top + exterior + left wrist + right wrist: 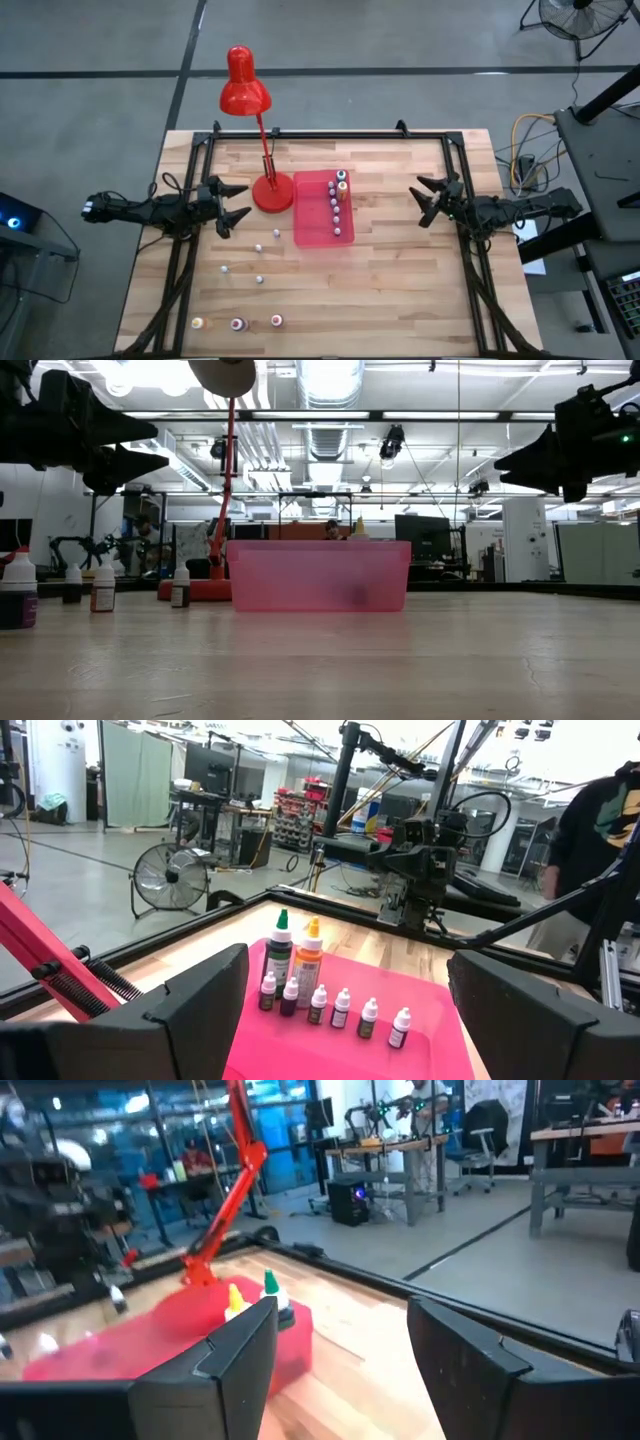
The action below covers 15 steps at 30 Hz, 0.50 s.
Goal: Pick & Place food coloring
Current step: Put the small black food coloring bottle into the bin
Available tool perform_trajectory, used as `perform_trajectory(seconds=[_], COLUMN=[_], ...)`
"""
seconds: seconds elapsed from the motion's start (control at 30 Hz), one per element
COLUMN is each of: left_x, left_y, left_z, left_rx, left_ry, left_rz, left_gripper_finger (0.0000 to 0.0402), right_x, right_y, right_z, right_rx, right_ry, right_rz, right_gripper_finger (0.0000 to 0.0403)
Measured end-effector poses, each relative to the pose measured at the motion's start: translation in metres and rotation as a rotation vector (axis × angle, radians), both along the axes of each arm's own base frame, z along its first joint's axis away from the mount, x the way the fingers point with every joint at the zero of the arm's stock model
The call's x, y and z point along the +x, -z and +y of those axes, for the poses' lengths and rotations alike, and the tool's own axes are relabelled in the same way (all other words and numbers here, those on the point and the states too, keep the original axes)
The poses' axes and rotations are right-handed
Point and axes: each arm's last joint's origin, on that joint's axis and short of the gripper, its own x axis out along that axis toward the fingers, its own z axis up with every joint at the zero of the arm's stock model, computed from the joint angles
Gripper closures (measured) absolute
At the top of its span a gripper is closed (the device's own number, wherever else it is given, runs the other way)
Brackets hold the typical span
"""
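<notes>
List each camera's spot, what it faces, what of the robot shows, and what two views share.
High: overhead, straight down on the table; both arms, left claw, right claw, both open.
Low: table height, across to the pink tray; claws overhead.
Left wrist: over the tray's bottles; own fingers.
Right wrist: toward the tray; own fingers.
Shared: high and low both show the red lamp.
</notes>
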Motion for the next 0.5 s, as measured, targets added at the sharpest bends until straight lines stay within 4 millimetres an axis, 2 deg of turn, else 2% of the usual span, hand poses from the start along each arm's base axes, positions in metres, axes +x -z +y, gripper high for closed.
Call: perform_trajectory(seconds=[0.5], left_x=[0.0], left_y=[0.0], left_z=[0.0], left_rx=[0.0], left_ry=[0.0], left_rz=[0.0], left_gripper_finger=[0.0087], right_x=[0.0028], right_y=[0.0032], right_z=[0.0006], right_rx=[0.004], right_ry=[-0.002], right_rz=[0.034], right_gripper_finger=[0.0188])
